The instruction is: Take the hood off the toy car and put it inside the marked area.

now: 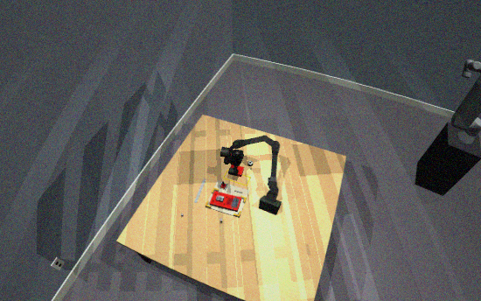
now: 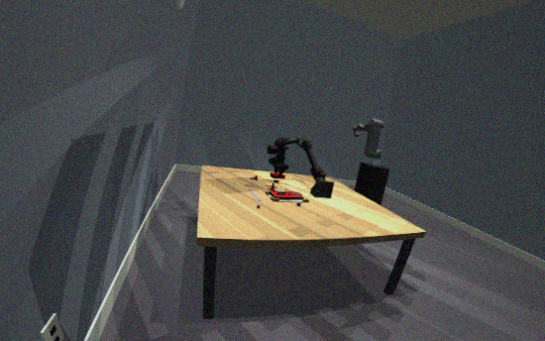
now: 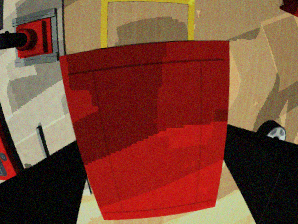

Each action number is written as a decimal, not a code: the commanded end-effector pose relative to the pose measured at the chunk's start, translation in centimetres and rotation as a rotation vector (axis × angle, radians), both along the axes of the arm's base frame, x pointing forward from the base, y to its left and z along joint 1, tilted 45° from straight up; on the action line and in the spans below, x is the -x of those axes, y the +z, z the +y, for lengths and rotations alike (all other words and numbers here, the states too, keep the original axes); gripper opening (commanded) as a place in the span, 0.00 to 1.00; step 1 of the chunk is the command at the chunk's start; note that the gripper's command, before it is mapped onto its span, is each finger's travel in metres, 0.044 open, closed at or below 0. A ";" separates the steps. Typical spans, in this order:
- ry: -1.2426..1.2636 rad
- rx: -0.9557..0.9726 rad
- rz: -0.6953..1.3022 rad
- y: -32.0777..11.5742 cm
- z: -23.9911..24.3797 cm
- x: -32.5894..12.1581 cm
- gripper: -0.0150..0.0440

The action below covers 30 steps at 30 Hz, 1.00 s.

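My gripper (image 1: 236,170) (image 2: 277,171) (image 3: 152,140) is shut on the red hood (image 1: 240,171) (image 2: 276,175) (image 3: 150,120), with one dark finger at each side in the wrist view. The hood is off the car and held above the table; its exact height is hard to tell. The marked area is a yellow outline (image 3: 104,25) on the table. Its far part shows beyond the hood in the wrist view; the hood hides the rest. The toy car's red body (image 1: 226,200) (image 2: 288,195) (image 3: 5,157) sits on the table, to the left in the wrist view.
A small red part with a black knob (image 1: 223,185) (image 3: 32,40) stands at the car's open end. A wheel (image 1: 250,163) (image 3: 276,132) lies right of the gripper. Another red piece (image 2: 254,177) (image 3: 291,6) and a pale strip (image 1: 199,191) (image 2: 255,195) lie on the table.
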State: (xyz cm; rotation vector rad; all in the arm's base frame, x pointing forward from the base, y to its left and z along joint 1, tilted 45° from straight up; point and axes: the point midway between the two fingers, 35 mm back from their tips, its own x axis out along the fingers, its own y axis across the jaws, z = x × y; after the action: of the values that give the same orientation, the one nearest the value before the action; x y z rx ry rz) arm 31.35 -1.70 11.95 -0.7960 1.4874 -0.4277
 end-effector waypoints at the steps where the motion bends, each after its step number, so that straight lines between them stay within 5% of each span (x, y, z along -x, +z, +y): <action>1: 0.004 0.003 0.000 -0.2 -0.3 0.0 0.25; 30: 0.004 0.003 0.000 -2.1 -2.2 -0.2 0.25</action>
State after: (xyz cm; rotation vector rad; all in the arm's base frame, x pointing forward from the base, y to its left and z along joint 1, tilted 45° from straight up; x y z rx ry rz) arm 31.62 -3.70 9.97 -0.7961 1.4863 -0.4280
